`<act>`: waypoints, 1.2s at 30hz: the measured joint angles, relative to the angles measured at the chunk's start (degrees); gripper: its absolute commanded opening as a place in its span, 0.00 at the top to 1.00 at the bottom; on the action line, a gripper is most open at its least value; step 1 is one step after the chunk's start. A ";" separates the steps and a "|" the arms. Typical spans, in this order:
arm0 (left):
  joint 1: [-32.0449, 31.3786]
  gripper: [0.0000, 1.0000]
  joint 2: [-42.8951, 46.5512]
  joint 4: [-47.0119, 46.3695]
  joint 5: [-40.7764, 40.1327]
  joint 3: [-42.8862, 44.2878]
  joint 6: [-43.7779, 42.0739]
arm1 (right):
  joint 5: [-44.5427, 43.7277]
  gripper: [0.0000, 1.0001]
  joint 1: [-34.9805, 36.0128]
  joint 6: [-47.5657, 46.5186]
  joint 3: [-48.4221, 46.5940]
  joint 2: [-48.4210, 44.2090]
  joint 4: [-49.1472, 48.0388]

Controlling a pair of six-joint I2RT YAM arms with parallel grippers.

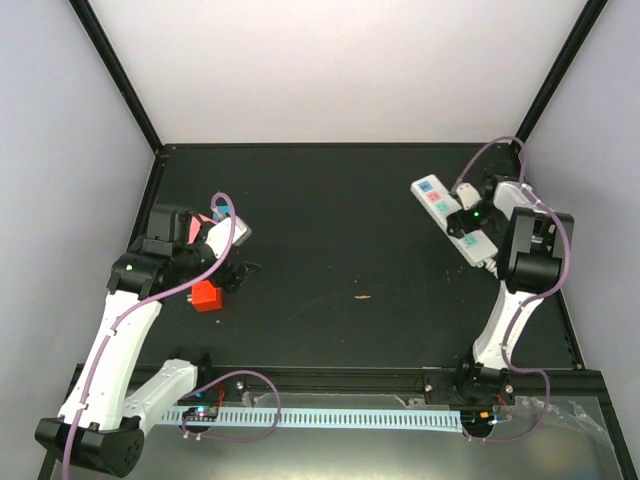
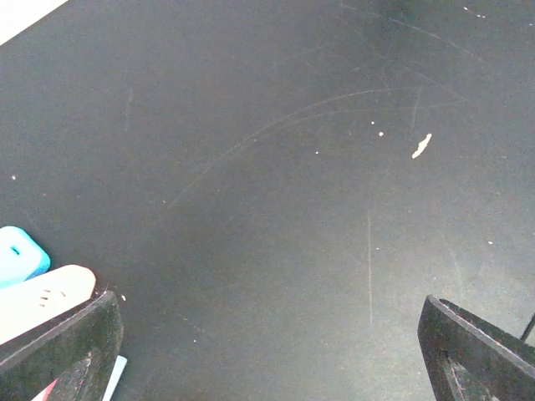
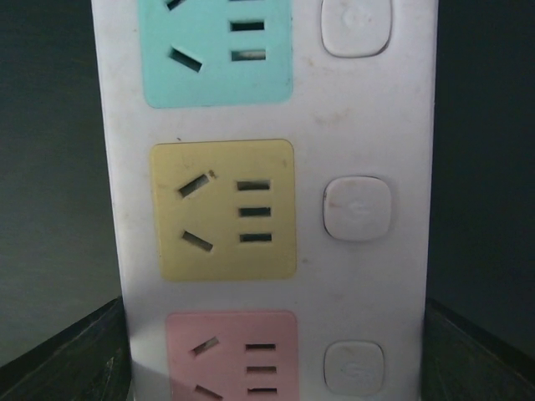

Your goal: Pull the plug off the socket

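The socket (image 1: 436, 196) is a long white power strip lying slanted at the far right of the black table. In the right wrist view it (image 3: 368, 109) fills the frame, with blue, yellow and pink outlet faces and white buttons; no plug sits in these outlets. My right gripper (image 1: 468, 222) (image 3: 276, 334) straddles the strip, a finger against each long side. My left gripper (image 1: 238, 272) (image 2: 269, 309) is open and empty over bare table at the left. A small red block (image 1: 207, 296) lies just beside it; I cannot tell whether it is the plug.
A blue piece (image 2: 21, 251) and a pale pink piece (image 2: 46, 292) lie by my left finger (image 2: 67, 342). A small pale crumb (image 1: 362, 296) (image 2: 422, 146) lies mid-table. Black frame posts stand at the back corners. A perforated white rail (image 1: 330, 417) runs along the near edge.
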State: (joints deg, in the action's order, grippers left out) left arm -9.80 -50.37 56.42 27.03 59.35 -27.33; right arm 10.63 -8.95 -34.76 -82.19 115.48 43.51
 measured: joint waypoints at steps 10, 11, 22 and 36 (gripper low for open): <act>0.00 0.01 -0.72 -1.03 -1.53 0.00 1.03 | 0.13 0.19 -13.86 7.30 -1.33 0.96 -0.37; 0.00 0.01 -0.72 -1.05 -1.53 0.00 1.05 | 0.22 0.18 -14.71 7.96 -1.25 0.96 -0.57; 0.11 0.01 -2.32 -2.12 -1.27 -0.37 2.56 | 2.49 0.00 -17.49 11.69 4.11 -3.15 -1.11; 5.29 0.01 -18.71 -0.44 0.94 10.93 7.50 | 13.49 0.00 -14.71 10.43 -2.34 -19.80 7.80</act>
State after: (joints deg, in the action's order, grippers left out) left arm -4.51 -69.08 55.99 27.97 70.28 -19.84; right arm 24.12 -23.66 -24.34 -84.53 95.68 51.31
